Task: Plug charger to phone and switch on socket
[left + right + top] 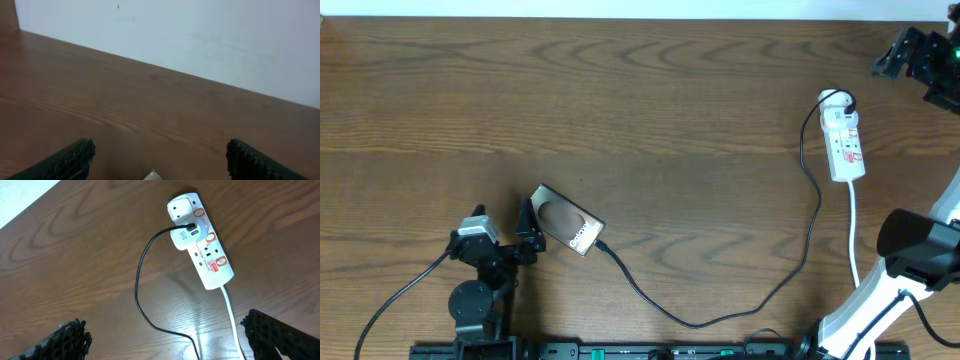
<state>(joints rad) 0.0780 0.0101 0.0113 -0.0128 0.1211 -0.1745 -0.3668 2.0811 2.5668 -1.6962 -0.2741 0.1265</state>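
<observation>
1. Overhead: the phone [568,232], a flat bronze-brown rectangular slab with white lettering, lies on the brown wooden table [620,100] at lower left. The charger [740,312], a long thin black cable, loops from the phone's right end across to the socket [846,143], a narrow white power strip with red markings at far right. Its tip meets the phone's edge, so plugging in looks done or nearly so, though whether it is fully seated is too small to tell. The left gripper [526,236] sits at the phone's left end. The right gripper [900,55] hovers near the socket.

2. Left wrist: the left gripper [160,161] is spread wide, holding nothing. Only table, a pale wall [200,30] and a corner of the phone show.

3. Right wrist: the right gripper [172,336] is spread, above the socket [207,255]. The charger [142,280] runs into a white adapter [184,238] seated there. The switch state is unreadable, and pressing it seems the remaining step. Nothing blocks the way, though the cable and white mains lead [231,315] lie close by.
</observation>
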